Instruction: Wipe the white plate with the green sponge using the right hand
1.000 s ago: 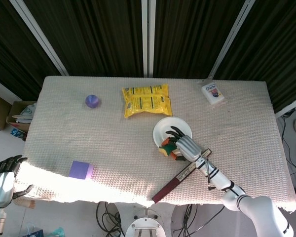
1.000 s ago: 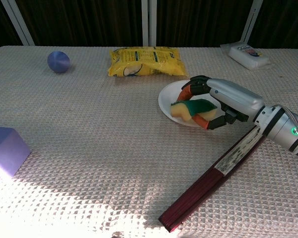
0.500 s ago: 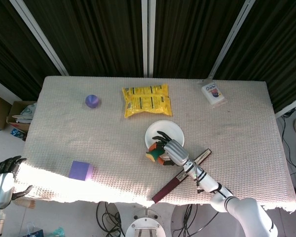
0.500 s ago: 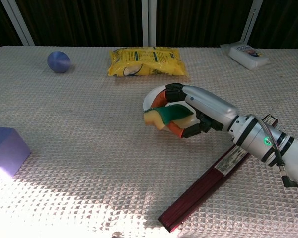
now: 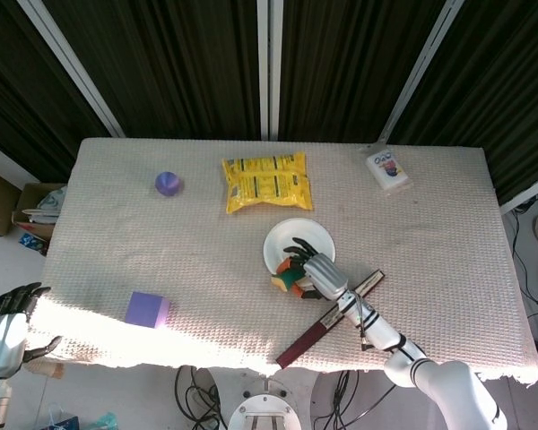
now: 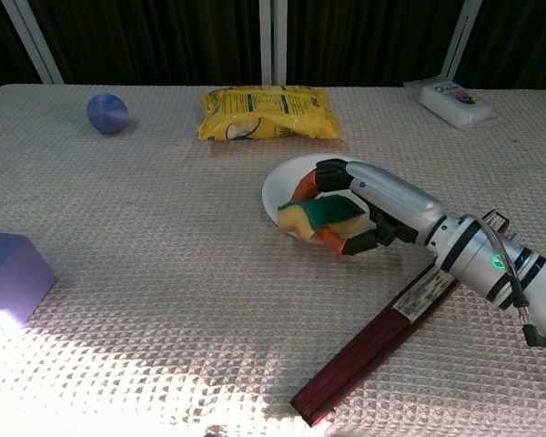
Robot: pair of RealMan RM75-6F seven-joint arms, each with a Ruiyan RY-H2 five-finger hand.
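Observation:
The white plate (image 5: 291,240) (image 6: 287,180) lies on the tablecloth just right of the middle. My right hand (image 5: 316,274) (image 6: 375,206) grips the green and yellow sponge (image 5: 287,279) (image 6: 314,215) and presses it on the plate's near rim, covering much of the plate in the chest view. My left hand (image 5: 4,322) hangs off the table's left front corner with its fingers apart and nothing in it; it shows only in the head view.
A dark red folded fan lies diagonally under my right forearm. A yellow snack bag (image 5: 266,180) (image 6: 268,113) sits behind the plate, a purple ball (image 5: 168,184) at far left, a purple block (image 5: 147,308) at front left, a white packet (image 5: 387,169) at far right.
The plate slid left with my right hand and the sponge over the first half second. Since then the hand and sponge have shifted slightly back to the right on the plate's near rim.

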